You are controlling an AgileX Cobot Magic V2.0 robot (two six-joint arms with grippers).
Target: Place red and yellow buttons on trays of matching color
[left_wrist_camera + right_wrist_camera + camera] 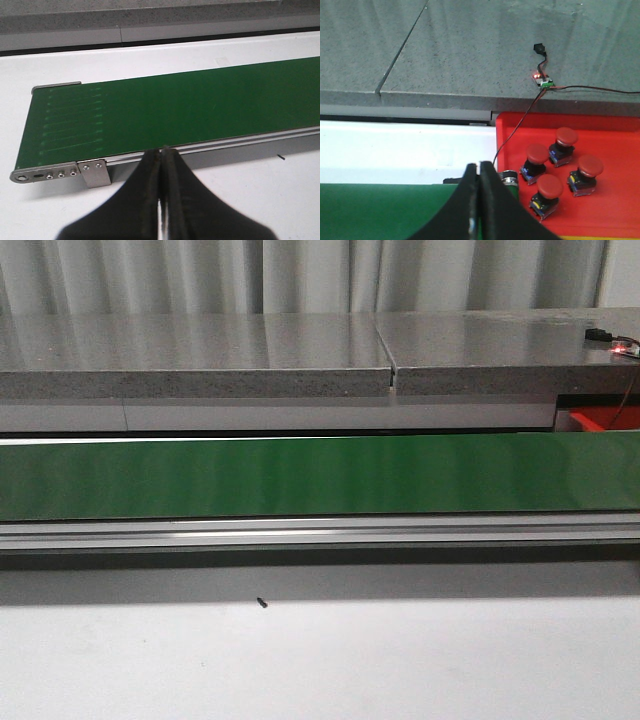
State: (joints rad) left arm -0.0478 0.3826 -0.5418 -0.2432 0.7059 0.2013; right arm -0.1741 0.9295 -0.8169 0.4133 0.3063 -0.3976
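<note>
Several red buttons [550, 187] stand on a red tray [610, 210] in the right wrist view, just past the end of the green conveyor belt [380, 210]. A corner of that red tray [600, 420] shows at the far right of the front view. A thin yellow strip [600, 238], perhaps a yellow tray's edge, borders it. No yellow button is in view. My right gripper [479, 167] is shut and empty, over the belt's end beside the tray. My left gripper [162, 152] is shut and empty, held high, short of the belt [175, 110] close to its other end.
The belt [320, 475] runs across the whole front view with an aluminium rail [320, 532] in front. A grey stone ledge [200, 355] lies behind it, carrying a small circuit board [542, 80] with a lit red LED and wires. A small dark speck [262, 603] lies on the white table.
</note>
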